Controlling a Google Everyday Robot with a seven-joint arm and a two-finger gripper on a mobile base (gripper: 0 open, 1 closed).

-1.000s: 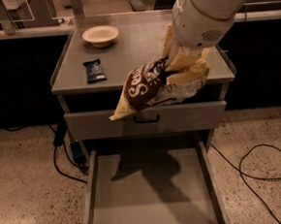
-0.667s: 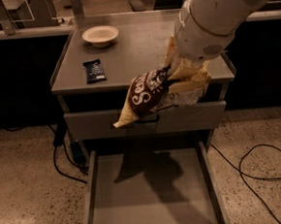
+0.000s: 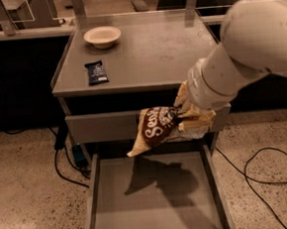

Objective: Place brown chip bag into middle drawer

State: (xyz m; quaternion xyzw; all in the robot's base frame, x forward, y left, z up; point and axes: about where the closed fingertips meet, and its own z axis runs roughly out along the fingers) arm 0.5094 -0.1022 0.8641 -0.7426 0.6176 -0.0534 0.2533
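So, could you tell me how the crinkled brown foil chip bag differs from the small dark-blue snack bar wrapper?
The crinkled brown foil chip bag is larger than the small dark-blue snack bar wrapper. The bag hangs tilted in the gripper, above the open grey metal drawer; the wrapper lies flat on the grey cabinet top. Both are snack packets.

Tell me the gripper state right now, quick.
Gripper: closed on the brown chip bag, above the open middle drawer.
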